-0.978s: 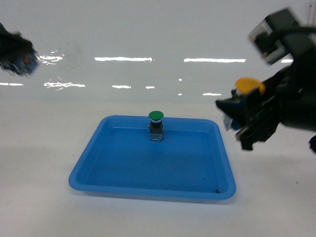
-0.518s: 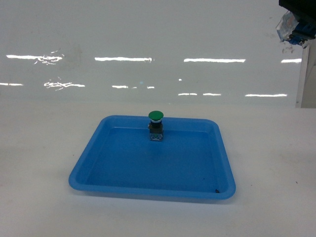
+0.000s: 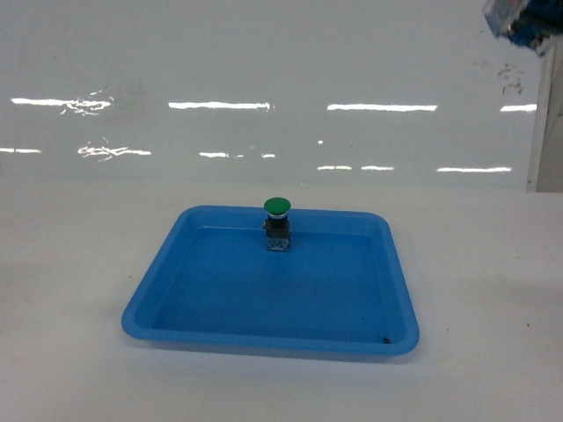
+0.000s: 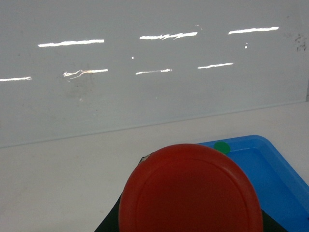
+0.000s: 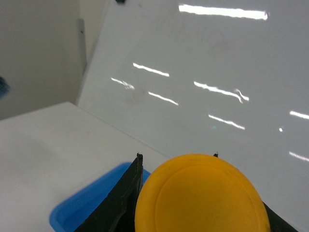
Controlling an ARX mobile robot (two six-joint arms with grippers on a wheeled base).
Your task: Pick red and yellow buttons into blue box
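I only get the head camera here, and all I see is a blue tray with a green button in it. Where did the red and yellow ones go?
Observer: The red button fills the bottom of the left wrist view, right up against that camera, with dark end effector parts at its sides.
Operator: And the yellow one?
Observer: The yellow button sits just as close in the right wrist view, between the dark fingers of the right end effector.
Operator: Any big blue box in sight?
Observer: No. Both wrist views show only a corner of the shallow blue tray; the green button peeks out behind the red cap.
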